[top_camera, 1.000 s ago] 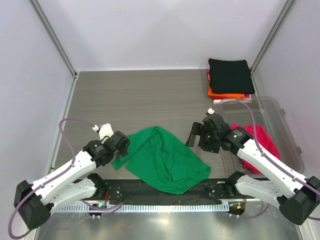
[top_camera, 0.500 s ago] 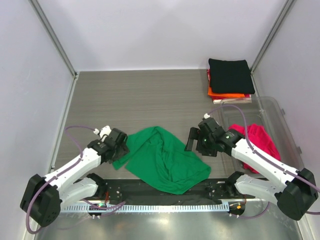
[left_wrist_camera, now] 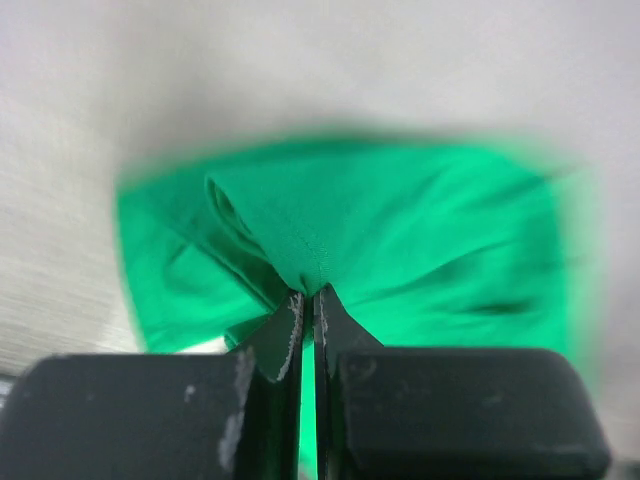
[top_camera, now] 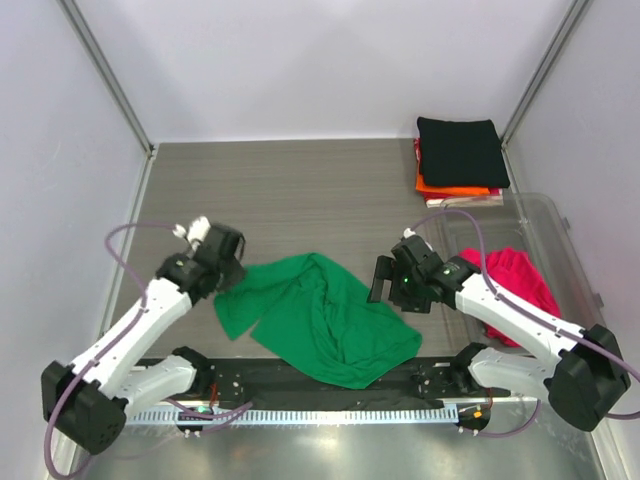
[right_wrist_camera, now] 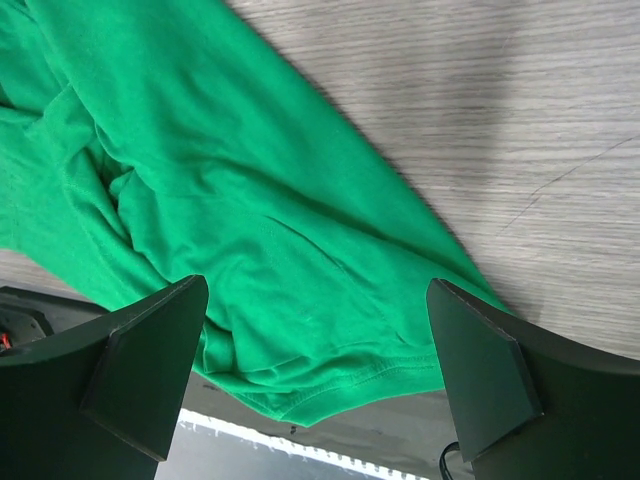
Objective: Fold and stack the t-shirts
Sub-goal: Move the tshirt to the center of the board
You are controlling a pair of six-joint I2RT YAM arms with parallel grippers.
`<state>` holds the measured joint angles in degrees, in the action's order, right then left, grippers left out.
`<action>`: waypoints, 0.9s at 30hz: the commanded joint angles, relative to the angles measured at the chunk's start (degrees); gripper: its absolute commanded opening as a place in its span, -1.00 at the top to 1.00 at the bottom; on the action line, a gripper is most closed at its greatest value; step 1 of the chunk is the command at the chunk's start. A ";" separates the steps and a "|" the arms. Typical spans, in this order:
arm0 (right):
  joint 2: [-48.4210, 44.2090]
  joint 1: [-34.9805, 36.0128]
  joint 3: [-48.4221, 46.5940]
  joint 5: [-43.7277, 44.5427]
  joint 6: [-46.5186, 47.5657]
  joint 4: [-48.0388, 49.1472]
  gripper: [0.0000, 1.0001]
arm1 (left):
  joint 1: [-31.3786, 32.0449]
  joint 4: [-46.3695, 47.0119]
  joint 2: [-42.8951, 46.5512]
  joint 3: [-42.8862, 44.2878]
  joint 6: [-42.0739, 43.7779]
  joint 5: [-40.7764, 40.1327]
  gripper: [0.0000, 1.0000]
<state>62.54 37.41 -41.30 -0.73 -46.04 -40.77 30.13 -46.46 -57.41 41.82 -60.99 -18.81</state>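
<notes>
A bright green t-shirt lies crumpled on the table near the front edge, between my two arms. My left gripper is shut on a fold at the shirt's left corner. In the left wrist view the cloth bunches up into the closed tips of that gripper. My right gripper hangs open over the shirt's right side. The right wrist view shows the green cloth and its hem below that gripper, with nothing between the wide fingers.
A folded stack stands at the back right, with a black shirt on top of an orange one. A clear plastic bin on the right holds a magenta-pink shirt. Vertical frame posts stand at the two back corners.
My left gripper has closed on the green shirt's left corner and moved back, drawing that corner outward. My right gripper moved slightly down and stayed open.
</notes>
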 commanded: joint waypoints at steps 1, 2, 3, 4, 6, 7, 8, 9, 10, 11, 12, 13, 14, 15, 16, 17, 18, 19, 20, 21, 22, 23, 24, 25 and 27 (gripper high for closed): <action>0.30 0.30 -0.53 2.03 0.78 1.49 -0.95 | -5.94 -5.83 1.34 17.44 6.66 -4.40 1.00; 1.08 0.30 -1.06 2.49 0.78 1.49 -0.95 | -10.75 -6.27 -1.45 20.11 8.33 -3.61 1.00; 1.52 0.30 -1.41 2.75 0.95 1.49 -0.95 | -13.66 -6.19 -3.13 22.05 11.65 -1.25 1.00; 2.14 0.30 -1.76 2.67 1.04 1.49 -0.95 | -20.05 -5.58 -5.06 24.60 13.16 1.29 1.00; 3.10 0.30 -2.82 2.40 0.95 1.40 -0.96 | -26.76 -3.21 -13.14 25.41 15.97 11.35 0.31; 3.28 0.30 -3.17 2.32 0.95 1.31 -0.97 | -29.75 -2.68 -17.00 25.76 16.60 15.43 -0.22; 3.20 0.30 -3.78 2.14 0.95 1.31 -0.96 | -35.00 -3.02 -20.17 26.11 17.13 18.51 -0.55; 2.94 0.30 -3.88 1.96 1.13 1.05 -0.97 | -36.18 -3.11 -25.86 26.55 18.44 24.63 -0.87; 2.59 0.38 -4.05 1.96 1.22 0.79 -0.98 | -37.15 -3.20 -27.39 26.47 18.71 25.31 -0.92; 2.15 0.30 -4.14 2.14 1.22 0.52 -0.98 | -37.16 -2.77 -28.10 26.03 18.80 25.40 -0.97; 1.36 0.30 -4.14 2.49 1.22 -0.18 -0.98 | -37.16 -1.89 -26.72 23.68 18.98 25.31 -0.99; 0.83 0.30 -3.97 2.75 1.22 -0.62 -0.98 | -37.16 -0.40 -25.40 22.44 18.81 24.70 -0.99; 0.30 0.30 -3.79 2.93 1.30 -0.97 -0.98 | -37.25 -0.21 -23.65 21.29 18.72 23.91 -0.99; 0.04 0.30 -3.70 3.28 1.13 -1.06 -0.98 | -37.07 -0.13 -20.76 20.41 18.63 23.04 -0.99; -0.49 0.30 -3.61 3.37 1.04 -1.06 -0.98 | -37.16 -0.39 -18.90 19.01 19.06 21.20 -0.99; -0.58 0.30 -3.61 3.19 1.13 -1.15 -0.98 | -37.16 -1.69 -17.40 18.56 19.33 20.22 -0.95; -0.41 0.38 -3.79 3.11 1.22 -0.98 -0.98 | -37.07 -2.14 -13.65 16.90 19.42 19.43 -0.93; -0.06 0.38 -3.96 2.84 1.30 -0.80 -0.98 | -37.07 -2.49 -11.78 15.76 19.94 19.25 -0.91; 0.21 0.91 -4.05 2.58 1.48 0.07 -0.98 | -36.99 -2.67 -9.85 14.44 19.95 17.59 -0.85; 0.56 1.09 -4.14 2.40 1.48 0.69 -0.98 | -36.90 -2.59 -7.74 11.73 20.12 17.40 -0.81; 1.00 1.52 -4.23 2.05 1.57 1.31 -0.98 | -36.38 -2.59 -4.59 10.31 20.30 17.05 -0.78; 2.31 2.05 -4.32 1.88 1.31 2.44 -0.98 | -36.02 -2.67 -3.08 9.08 20.30 16.27 -0.72; 3.10 3.19 -4.49 1.96 1.04 2.89 -0.97 | -35.50 -2.76 -1.93 6.72 20.04 16.26 -0.67; 3.98 4.07 -4.93 2.05 0.95 3.15 -0.97 | -33.40 -2.67 -0.44 5.65 19.60 16.43 -0.63; 6.53 6.35 -5.37 2.75 0.17 4.12 -0.97 | -27.97 -2.41 0.01 4.85 17.41 12.76 -0.51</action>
<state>66.65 41.10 -44.16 0.99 -45.34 -40.01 -3.16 -48.51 -56.99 48.53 -42.94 -2.70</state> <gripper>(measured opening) 0.987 0.771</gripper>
